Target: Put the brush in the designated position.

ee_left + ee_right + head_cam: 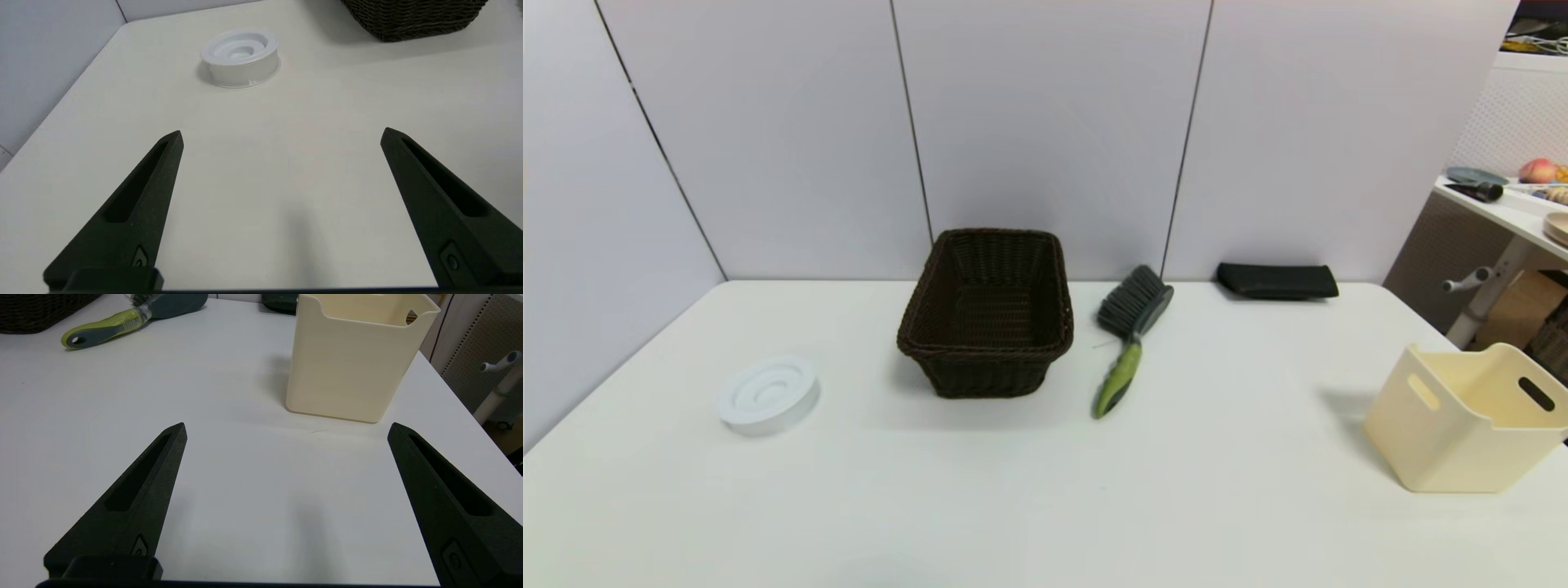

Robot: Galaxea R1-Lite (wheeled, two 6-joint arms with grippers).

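The brush (1130, 336) lies flat on my white bench (1045, 490), just to the right of the dark wicker basket (987, 314) and not touching it, its grey bristles toward the back wall and its lime-green handle pointing back toward me. Neither of my arms shows from my head; both sit low at the near edge of the bench. My left pincer (282, 136) hovers over bare bench with its fingers (139, 196) spread wide and nothing between them; ahead of it sits a white round lid (240, 57), and a corner of the basket shows beyond. My right pincer (286, 430) is likewise released, fingers (441, 490) wide apart over bare bench, holding nothing. Ahead of it stands the cream plastic bin (347, 363), upright near the bench's right edge, and farther off to the left lies the brush, well apart from the bin. A flat black object (1277, 281) rests at the back of the bench against the wall
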